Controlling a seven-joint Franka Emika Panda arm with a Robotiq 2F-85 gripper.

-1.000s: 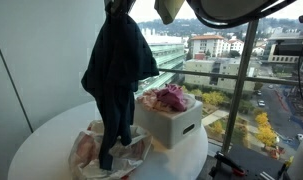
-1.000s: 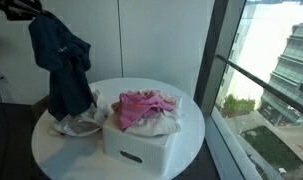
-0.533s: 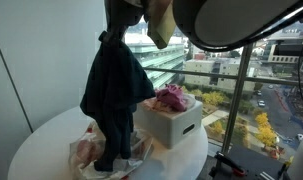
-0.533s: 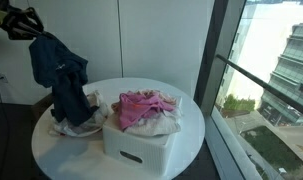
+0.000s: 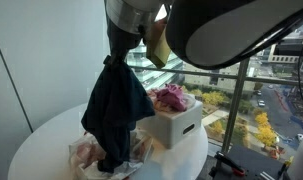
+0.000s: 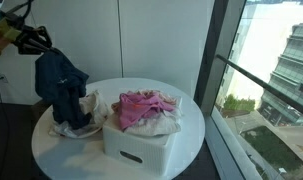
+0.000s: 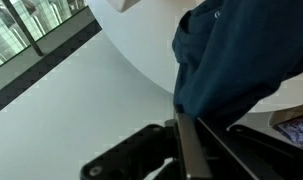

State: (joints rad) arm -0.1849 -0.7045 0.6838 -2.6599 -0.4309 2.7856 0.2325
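**Blue garment pinched, hanging over the bag**

In an exterior view: my gripper (image 6: 31, 41) is clenched on the top of the dark blue garment (image 6: 63, 88). It hangs off to one side of the round table (image 6: 189, 122), w/ its hem resting in the pale plastic bag (image 6: 77, 124). The white bin (image 6: 141, 142) w/ pink clothes (image 6: 143, 104) stands just beside the bag. My judgement: only a small bit of fabric is pinched, so go slow, no jerks, and move straight up/down so the hem doesn't drag the bag twd the rim.

In an exterior view: the garment drapes in front of the bin (image 5: 173, 124); can't tell if they touch. The window glass (image 5: 276, 90) is behind the bin, so there's little room there. The bare tabletop (image 5: 41, 140) on the near side looks the freer way.

Wrist view: my fingers (image 7: 181, 135) are pressed together, cloth (image 7: 241, 60) bunched right at the tips. Table rim (image 7: 141, 50) curves below, wall past it. I'd stay inside that rim.
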